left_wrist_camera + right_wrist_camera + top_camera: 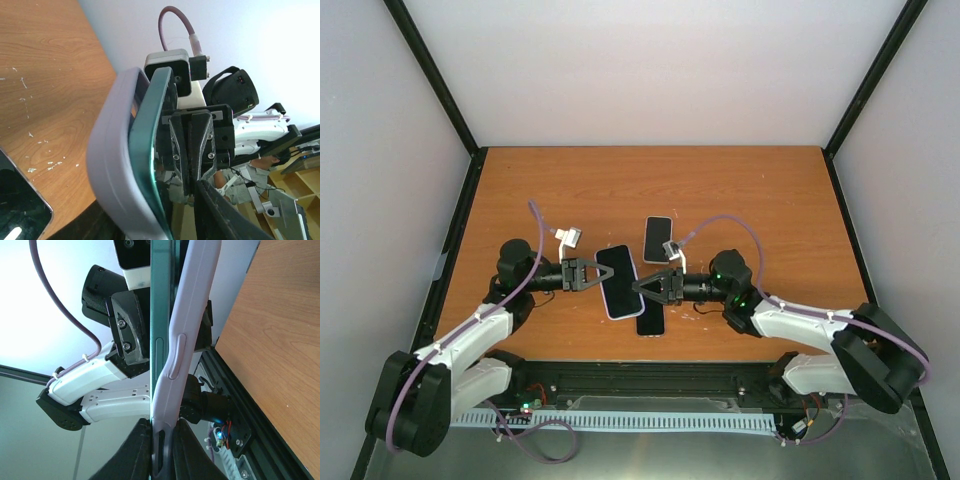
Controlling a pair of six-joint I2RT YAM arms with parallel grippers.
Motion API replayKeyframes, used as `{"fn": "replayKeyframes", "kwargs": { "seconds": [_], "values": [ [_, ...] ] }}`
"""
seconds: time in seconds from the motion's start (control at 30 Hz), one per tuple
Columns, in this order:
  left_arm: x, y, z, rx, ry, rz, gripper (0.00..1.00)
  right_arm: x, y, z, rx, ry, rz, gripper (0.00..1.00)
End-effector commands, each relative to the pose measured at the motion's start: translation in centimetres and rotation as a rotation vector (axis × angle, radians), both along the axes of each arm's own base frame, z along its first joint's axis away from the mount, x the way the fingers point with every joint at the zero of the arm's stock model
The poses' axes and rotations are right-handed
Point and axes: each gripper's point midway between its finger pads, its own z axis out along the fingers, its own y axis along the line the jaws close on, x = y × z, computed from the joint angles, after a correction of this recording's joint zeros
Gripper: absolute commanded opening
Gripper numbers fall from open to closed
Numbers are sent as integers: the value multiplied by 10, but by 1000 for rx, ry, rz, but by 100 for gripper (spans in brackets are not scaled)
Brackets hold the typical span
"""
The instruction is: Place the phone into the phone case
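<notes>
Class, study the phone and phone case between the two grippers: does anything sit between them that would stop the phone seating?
Nothing visible does. The phone lies tilted to the phone case, with an open gap along its edges. The right gripper clamps the pair, and the left gripper is closing from the opposite side.

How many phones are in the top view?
3: the held phone partly in the lilac case, a far phone and a near phone on the table. None seems hidden.
</notes>
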Motion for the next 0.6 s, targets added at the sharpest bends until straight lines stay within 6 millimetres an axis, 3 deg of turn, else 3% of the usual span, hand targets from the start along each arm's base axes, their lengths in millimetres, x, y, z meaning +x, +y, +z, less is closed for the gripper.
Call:
{"fn": "replayKeyframes", "kwargs": {
  "seconds": [0.0, 0.07, 0.2, 0.4, 0.57],
  "values": [
    [4, -1, 21, -16, -66, 21, 33, 2, 1, 18, 6, -90, -28, 3],
    [3, -1, 22, -17, -75, 15, 24, 1, 1, 19, -7, -103, -31, 4],
    [-1, -1, 24, -21, -92, 0, 16, 0, -2, 24, -23, -134, -45, 16],
    [-13, -1, 34, -38, -148, -43, 13, 3, -4, 31, -44, -163, -68, 33],
    [-26, -3, 38, -43, -176, -117, 13, 9, 2, 48, -32, -197, -72, 40]
  ]
}}
